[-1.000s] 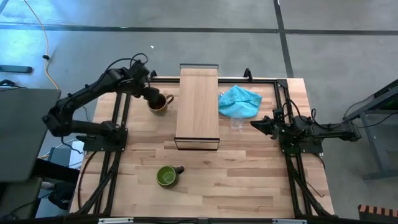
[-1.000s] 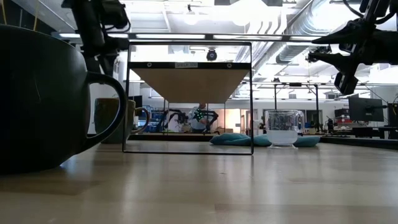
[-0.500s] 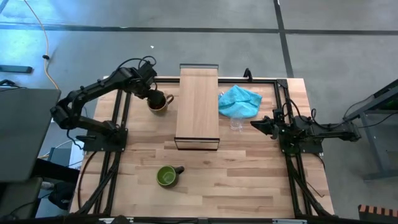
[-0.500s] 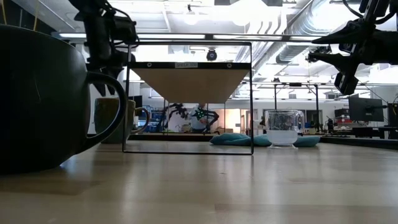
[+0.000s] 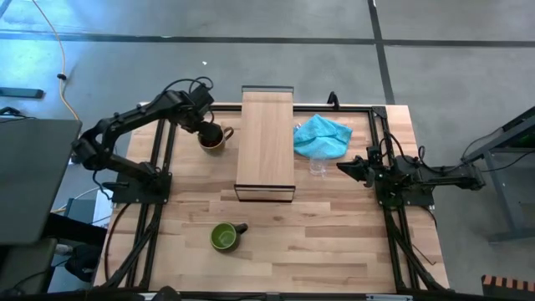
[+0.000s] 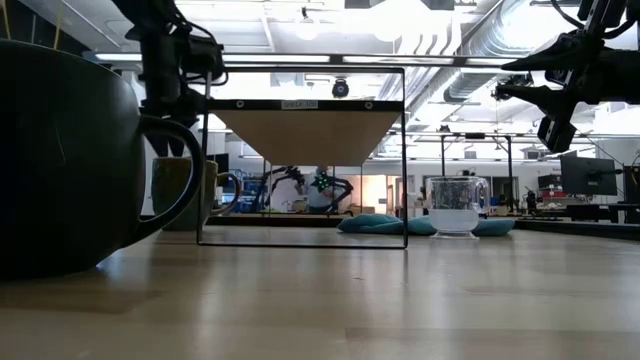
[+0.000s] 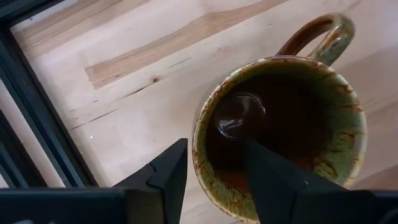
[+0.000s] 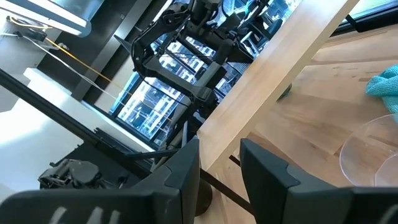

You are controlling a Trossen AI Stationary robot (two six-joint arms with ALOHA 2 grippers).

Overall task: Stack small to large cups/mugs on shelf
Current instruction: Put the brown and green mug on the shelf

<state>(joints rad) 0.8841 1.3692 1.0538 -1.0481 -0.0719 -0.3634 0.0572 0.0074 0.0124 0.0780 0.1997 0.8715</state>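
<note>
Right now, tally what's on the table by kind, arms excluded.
Handled mugs: 2, a brown mug under the left gripper and a green mug near the front edge.
Glass cups: 1, the clear glass cup beside the cloth.
Cloths: 1, a turquoise cloth.
Shelves: 1, the wooden shelf mid-table.
Total: 5
</note>
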